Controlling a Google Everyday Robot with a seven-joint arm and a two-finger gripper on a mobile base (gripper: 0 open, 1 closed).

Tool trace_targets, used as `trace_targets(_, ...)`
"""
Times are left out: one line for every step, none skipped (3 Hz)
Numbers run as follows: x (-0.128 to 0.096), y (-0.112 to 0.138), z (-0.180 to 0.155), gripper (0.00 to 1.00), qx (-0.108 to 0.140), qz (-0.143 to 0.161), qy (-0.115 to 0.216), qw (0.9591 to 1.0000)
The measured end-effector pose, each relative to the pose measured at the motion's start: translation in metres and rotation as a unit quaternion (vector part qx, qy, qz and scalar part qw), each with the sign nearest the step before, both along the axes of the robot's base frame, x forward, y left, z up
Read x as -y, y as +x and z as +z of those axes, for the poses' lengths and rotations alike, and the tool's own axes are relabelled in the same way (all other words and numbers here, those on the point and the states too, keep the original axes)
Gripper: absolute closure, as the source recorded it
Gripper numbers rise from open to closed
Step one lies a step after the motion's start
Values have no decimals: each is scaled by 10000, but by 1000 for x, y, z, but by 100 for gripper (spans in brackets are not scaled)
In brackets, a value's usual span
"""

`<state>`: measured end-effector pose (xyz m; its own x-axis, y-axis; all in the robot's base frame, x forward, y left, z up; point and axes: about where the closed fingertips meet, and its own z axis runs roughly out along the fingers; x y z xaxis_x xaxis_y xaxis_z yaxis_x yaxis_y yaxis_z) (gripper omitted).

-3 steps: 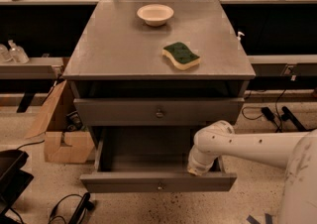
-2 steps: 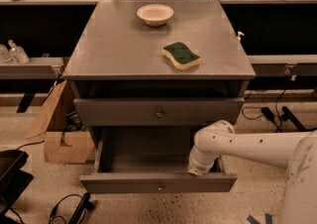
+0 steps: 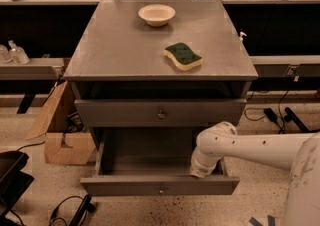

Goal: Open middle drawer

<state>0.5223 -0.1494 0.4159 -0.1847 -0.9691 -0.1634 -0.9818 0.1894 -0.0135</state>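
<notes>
The middle drawer [image 3: 160, 186] stands pulled out from the grey cabinet. It has a low flat front with a small round knob [image 3: 161, 189] and a deep plain grey box that looks empty. My white arm reaches in from the right. My gripper [image 3: 201, 172] points down into the drawer's right front corner, just behind the front panel. Its tip is hidden by the wrist and the panel. The taller drawer front [image 3: 161, 114] above is closed.
On the cabinet top [image 3: 115, 50] lie a white bowl [image 3: 157, 14] and a green and yellow sponge [image 3: 183, 56]. A cardboard box [image 3: 62, 140] stands on the floor to the left, with cables and a black object at the bottom left. Benches run behind.
</notes>
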Motion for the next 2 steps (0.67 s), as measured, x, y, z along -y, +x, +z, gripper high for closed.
trace_targets(0,0,0,100,0,0,0,10000)
trace_targets(0,0,0,86,-1,0,0,10000)
